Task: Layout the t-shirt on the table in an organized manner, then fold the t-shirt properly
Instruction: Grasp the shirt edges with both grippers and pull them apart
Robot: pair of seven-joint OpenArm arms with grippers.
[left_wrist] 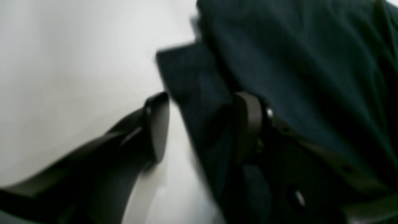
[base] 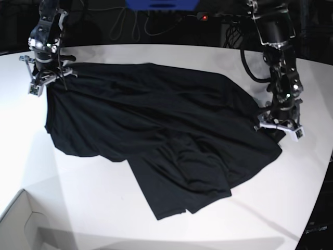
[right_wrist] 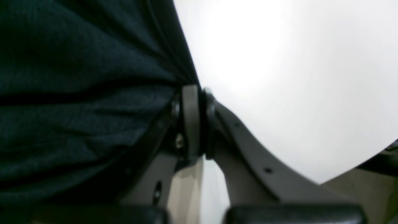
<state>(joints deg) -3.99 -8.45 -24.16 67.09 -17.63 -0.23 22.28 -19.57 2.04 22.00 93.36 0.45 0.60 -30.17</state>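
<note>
Nearest, a white box corner [base: 21,219] sits on the desk [base: 260,208]. Beyond it the t-shirt [base: 156,125] lies rumpled mid-desk. Right claw [right_wrist: 194,121], far left, pinches its edge closed; left claw [left_wrist: 202,127], at right, straddles the hem, jaws apart. Best to clamp the left first, then pull both corners apart evenly.

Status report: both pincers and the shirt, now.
Right pincer shut on t-shirt edge. Left pincer open, straddling a fold. Shirt rumpled on table. Nothing blocking.
</note>
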